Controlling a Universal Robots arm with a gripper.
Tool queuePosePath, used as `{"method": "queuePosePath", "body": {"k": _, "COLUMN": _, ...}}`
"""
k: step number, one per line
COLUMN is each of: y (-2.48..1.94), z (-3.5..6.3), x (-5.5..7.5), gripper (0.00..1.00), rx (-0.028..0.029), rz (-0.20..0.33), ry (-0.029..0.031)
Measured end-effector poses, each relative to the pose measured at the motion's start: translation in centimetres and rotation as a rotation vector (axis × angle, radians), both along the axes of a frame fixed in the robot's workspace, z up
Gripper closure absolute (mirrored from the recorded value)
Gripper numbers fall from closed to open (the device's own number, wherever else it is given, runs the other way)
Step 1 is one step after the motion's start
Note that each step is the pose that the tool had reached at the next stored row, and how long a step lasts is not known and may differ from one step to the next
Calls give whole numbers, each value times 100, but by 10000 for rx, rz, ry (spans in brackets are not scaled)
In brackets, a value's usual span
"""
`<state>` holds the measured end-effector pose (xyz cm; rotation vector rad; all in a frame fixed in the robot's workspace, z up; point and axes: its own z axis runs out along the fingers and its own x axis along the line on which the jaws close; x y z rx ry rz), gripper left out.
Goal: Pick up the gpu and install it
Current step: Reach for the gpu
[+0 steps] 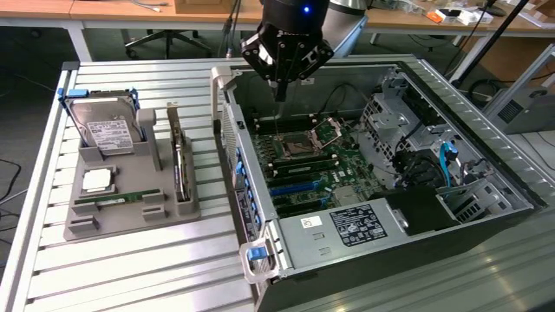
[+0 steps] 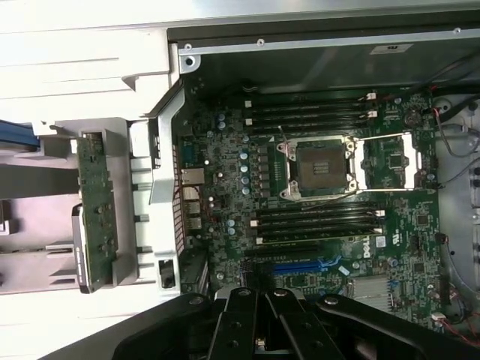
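The gripper (image 1: 279, 96) hangs over the open computer case (image 1: 485, 162), its jaws pressed together with nothing between them. Its tips point down at the motherboard (image 1: 334, 166) inside the case, close to the processor socket (image 1: 299, 144). In the wrist view the gripper (image 2: 259, 296) shows its dark fingers (image 2: 238, 319) meeting over the same board.

The gpu (image 1: 178, 159) is not in the case. It stands on its long edge in a grey holder (image 1: 130, 224) just outside the case, beside the case wall on the exterior view's left. That wall lies between the card and the jaws, and the two are well apart. The wrist view shows the gpu (image 2: 96, 210) at a slant, green board facing sideways, beyond the case wall.

A silver hard drive (image 1: 108, 127) and a slim memory stick (image 1: 117, 197) share the holder, farther from the case than the gpu.
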<state>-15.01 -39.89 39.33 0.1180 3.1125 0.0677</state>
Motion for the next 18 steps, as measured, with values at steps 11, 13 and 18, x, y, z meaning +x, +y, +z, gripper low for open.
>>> {"method": "queuePosePath", "body": {"k": 11, "y": 0, "z": 0, "x": -32, "gripper": 89, "rx": 0, "rz": 0, "ry": 0}}
{"method": "queuePosePath", "body": {"k": 13, "y": 0, "z": 0, "x": -38, "gripper": 89, "rx": 0, "rz": 0, "ry": 0}}
{"method": "queuePosePath", "body": {"k": 18, "y": 0, "z": 0, "x": -54, "gripper": 89, "rx": -1, "rz": 0, "ry": 0}}
